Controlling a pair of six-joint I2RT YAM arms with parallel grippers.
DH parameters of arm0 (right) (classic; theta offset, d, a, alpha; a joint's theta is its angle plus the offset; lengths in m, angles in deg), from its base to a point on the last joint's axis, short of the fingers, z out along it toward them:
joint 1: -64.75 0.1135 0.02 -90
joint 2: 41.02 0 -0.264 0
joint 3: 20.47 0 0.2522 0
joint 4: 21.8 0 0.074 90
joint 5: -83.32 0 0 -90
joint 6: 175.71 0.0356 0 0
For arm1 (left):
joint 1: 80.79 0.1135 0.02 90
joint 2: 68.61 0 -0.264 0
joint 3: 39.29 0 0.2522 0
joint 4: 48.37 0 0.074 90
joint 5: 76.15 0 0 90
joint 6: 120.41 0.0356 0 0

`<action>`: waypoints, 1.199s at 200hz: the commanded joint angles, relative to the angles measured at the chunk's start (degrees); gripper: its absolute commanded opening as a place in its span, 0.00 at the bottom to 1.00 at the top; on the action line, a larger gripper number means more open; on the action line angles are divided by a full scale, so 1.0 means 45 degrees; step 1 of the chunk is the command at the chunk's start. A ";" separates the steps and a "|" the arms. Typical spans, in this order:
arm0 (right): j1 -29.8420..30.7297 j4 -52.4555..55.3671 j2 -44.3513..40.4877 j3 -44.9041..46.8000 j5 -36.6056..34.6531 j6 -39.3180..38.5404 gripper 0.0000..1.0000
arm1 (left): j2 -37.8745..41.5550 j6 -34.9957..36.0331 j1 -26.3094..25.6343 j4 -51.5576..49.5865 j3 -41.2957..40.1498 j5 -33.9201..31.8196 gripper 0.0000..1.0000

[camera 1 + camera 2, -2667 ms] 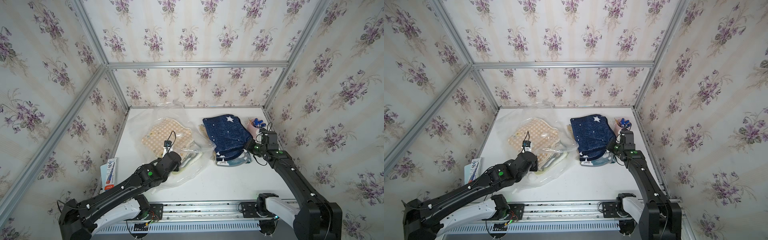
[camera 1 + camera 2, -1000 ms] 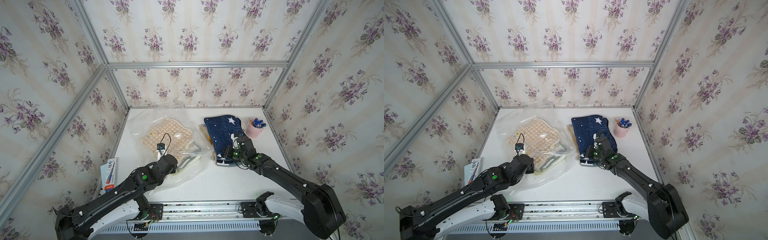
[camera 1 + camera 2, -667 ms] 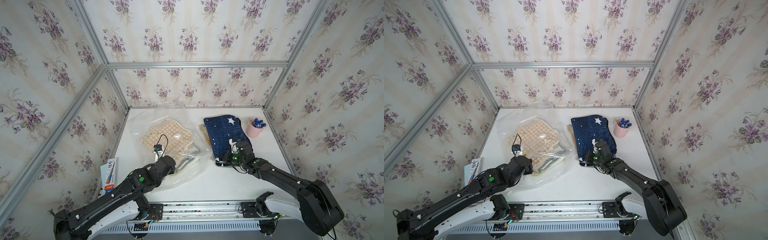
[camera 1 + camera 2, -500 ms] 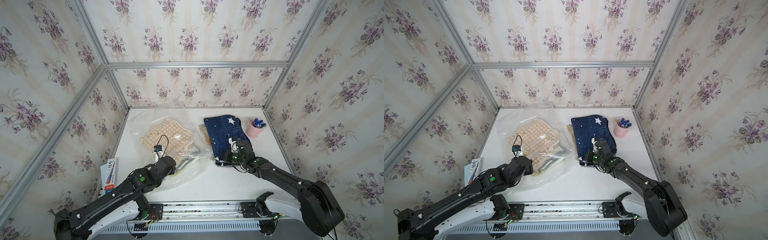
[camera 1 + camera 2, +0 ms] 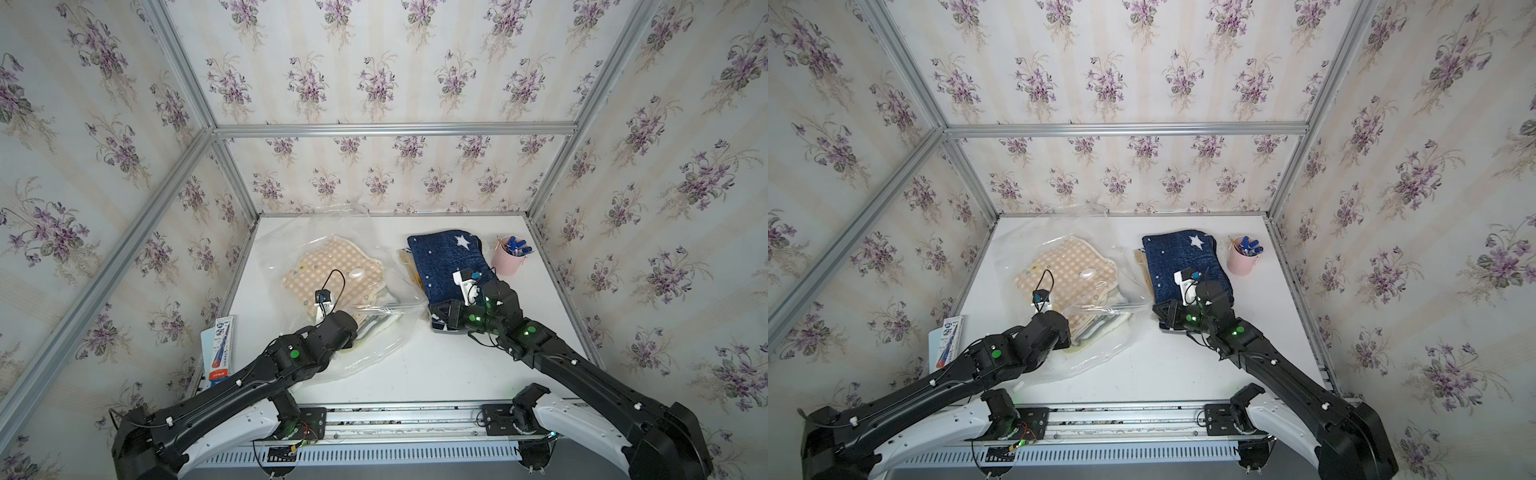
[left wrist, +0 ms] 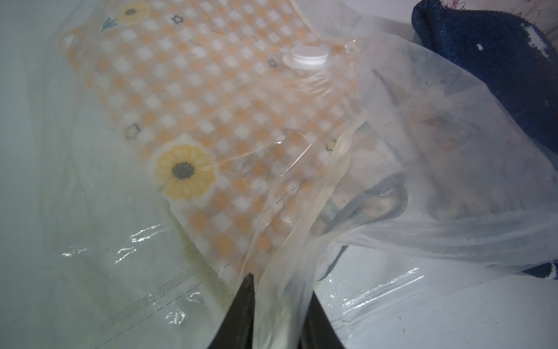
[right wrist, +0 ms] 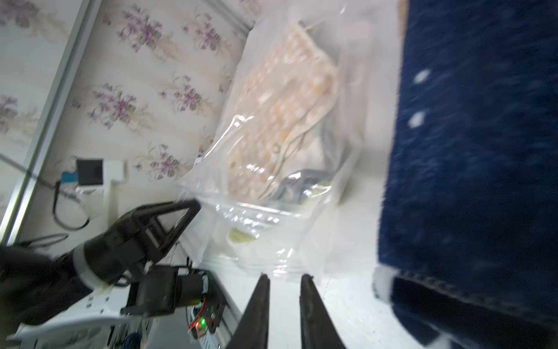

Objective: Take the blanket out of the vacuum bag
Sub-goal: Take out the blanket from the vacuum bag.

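Note:
The vacuum bag (image 5: pixel 291 249), clear crinkly plastic with a white valve cap (image 5: pixel 356 273), lies at the table's left and holds an orange-checked blanket (image 5: pixel 332 266) with sunflowers (image 6: pixel 184 172). My left gripper (image 6: pixel 279 287) is shut on a bunched fold of the bag's plastic near its open mouth; in both top views its fingers are hidden under the wrist (image 5: pixel 1054 328). A navy star blanket (image 5: pixel 449 266) lies outside the bag at the right. My right gripper (image 7: pixel 285 276) is raised by that blanket's near left corner, pointing at the bag's mouth, slightly open with nothing between its fingers.
A pink cup of pens (image 5: pixel 509 259) stands right of the navy blanket. A flat printed box (image 5: pixel 218 345) lies at the table's left edge. Papered walls with aluminium posts close in the back and both sides.
My right gripper has come off the navy blanket's near edge, turned left toward the bag's mouth, and its jaws have parted. My left gripper keeps its hold on the bag's plastic.

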 commanded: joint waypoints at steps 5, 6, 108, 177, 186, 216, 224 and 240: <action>0.0753 0.1087 0.0106 -0.0394 0.0185 -0.0453 0.21 | -0.0027 0.0222 0.0023 0.0515 -0.0142 -0.0192 0.25; 0.0767 0.1119 0.0125 -0.0415 0.0185 -0.0462 0.21 | -0.0027 0.0230 0.0021 0.0517 -0.0144 -0.0190 0.25; 0.2383 -0.1817 -0.0293 0.0596 -0.2155 0.0762 0.18 | -0.0751 0.0720 0.0712 0.1379 0.0344 0.0583 0.25; 0.5376 -0.4654 0.0753 0.1005 -0.4998 0.2104 0.13 | -0.1141 0.1464 0.2171 0.2539 0.0417 0.2404 0.25; 0.5703 -0.5091 0.1163 0.0982 -0.5191 0.2252 0.12 | -0.1126 0.1535 0.2415 0.2660 0.0397 0.2696 0.25; 0.6686 -0.6046 0.2459 0.0464 -0.6004 0.2458 0.09 | -0.1247 0.1835 0.2771 0.2844 0.0514 0.3122 0.25; 0.6894 -0.6285 0.2817 0.0341 -0.6191 0.2528 0.09 | -0.1257 0.1899 0.2820 0.2862 0.0555 0.3209 0.25; 0.7094 -0.6897 0.3593 0.0220 -0.6291 0.2874 0.08 | -0.1199 0.2064 0.2889 0.2878 0.0615 0.3326 0.25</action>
